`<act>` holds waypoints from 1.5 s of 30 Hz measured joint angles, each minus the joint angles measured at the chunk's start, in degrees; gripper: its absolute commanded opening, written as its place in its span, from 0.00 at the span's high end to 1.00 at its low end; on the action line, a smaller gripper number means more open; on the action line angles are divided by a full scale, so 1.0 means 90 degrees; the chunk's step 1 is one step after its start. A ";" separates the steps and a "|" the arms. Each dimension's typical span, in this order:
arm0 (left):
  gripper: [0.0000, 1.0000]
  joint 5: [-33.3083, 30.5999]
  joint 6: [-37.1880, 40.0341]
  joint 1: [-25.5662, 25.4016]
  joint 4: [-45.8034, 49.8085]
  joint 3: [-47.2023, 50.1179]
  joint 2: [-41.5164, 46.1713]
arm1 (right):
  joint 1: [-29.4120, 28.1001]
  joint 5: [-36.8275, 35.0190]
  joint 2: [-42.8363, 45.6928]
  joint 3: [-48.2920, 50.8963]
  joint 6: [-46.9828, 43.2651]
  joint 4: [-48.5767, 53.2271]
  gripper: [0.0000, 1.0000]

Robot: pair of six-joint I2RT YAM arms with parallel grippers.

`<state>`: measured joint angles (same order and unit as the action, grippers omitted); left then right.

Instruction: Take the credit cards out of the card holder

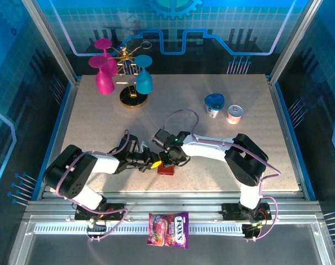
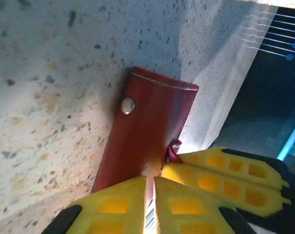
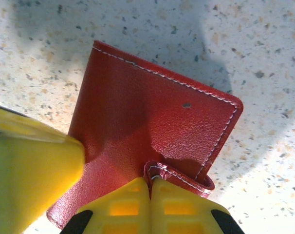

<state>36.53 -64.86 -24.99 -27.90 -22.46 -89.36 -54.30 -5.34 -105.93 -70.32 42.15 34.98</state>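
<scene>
The card holder [image 3: 152, 122], closed, lies beyond the candy bag [image 1: 168, 229]: its long axis runs across my left gripper [image 2: 150, 179], clamped on its left long side; my right gripper [image 3: 151, 180] pinches the snap tab [image 3: 182, 178].

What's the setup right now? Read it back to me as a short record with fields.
card holder: red, folded, near the front middle of the table
left end effector: shut on the card holder's edge
right end effector: shut on the snap tab
task stage: card holder not yet opened
candy bag: on the front rail, off the table
rear of table: pink goblet, teal goblet, two small cups
</scene>
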 measured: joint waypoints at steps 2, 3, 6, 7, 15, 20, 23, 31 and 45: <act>0.88 0.0034 -0.0155 -0.0034 -0.0277 0.0000 -0.0189 | 0.0085 0.0180 0.0168 0.0287 0.0041 -0.0342 0.99; 0.89 0.0053 -0.0214 -0.0041 -0.0381 0.0000 -0.0272 | 0.0131 0.0265 0.0233 0.0401 0.0070 -0.0461 0.99; 0.90 0.0121 -0.0342 -0.0051 -0.0624 0.0000 -0.0461 | 0.0296 0.0539 0.0437 0.0750 0.0172 -0.0857 1.00; 0.91 0.0126 -0.0374 -0.0051 -0.0690 0.0000 -0.0503 | 0.0340 0.0619 0.0493 0.0855 0.0202 -0.0974 1.00; 0.91 0.0158 -0.0420 -0.0058 -0.0775 0.0000 -0.0610 | 0.0515 0.0916 0.0869 0.1387 0.0384 -0.1545 1.00; 0.91 0.0192 -0.0423 -0.0058 -0.0891 0.0000 -0.0704 | 0.0629 0.1059 0.1076 0.1608 0.0488 -0.1753 1.00; 0.92 0.0214 -0.0425 -0.0058 -0.0981 0.0000 -0.0758 | 0.0668 0.1103 0.1214 0.1727 0.0556 -0.1802 1.00; 0.90 0.0209 -0.0427 -0.0061 -0.0967 0.0000 -0.0733 | 0.0840 0.1129 0.1547 0.2062 0.0816 -0.1724 0.66; 0.90 -0.0032 -0.0423 -0.0097 -0.0432 -0.0068 -0.0423 | 0.0942 0.1122 0.1605 0.2113 0.1129 -0.1588 0.73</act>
<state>36.25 -68.66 -25.87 -31.79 -23.07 -93.17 -45.82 4.75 -91.48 -51.31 52.31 20.69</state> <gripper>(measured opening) 0.104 0.262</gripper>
